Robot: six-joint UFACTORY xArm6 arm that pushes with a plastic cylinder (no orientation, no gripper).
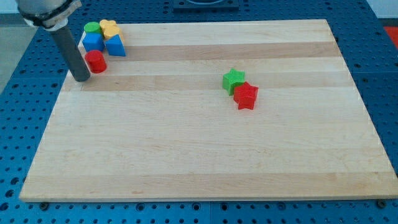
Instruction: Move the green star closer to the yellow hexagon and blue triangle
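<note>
The green star (233,79) lies right of the board's centre, touching a red star (246,95) at its lower right. At the top left corner sits a cluster: a yellow block (109,28), a blue triangle-like block (115,45), a blue block (93,42), a green round block (92,27) and a red cylinder (96,61). My tip (81,78) rests on the board just left of and below the red cylinder, far to the left of the green star.
The wooden board (205,155) lies on a blue perforated table (379,74). The arm's grey body (46,11) hangs over the top left corner.
</note>
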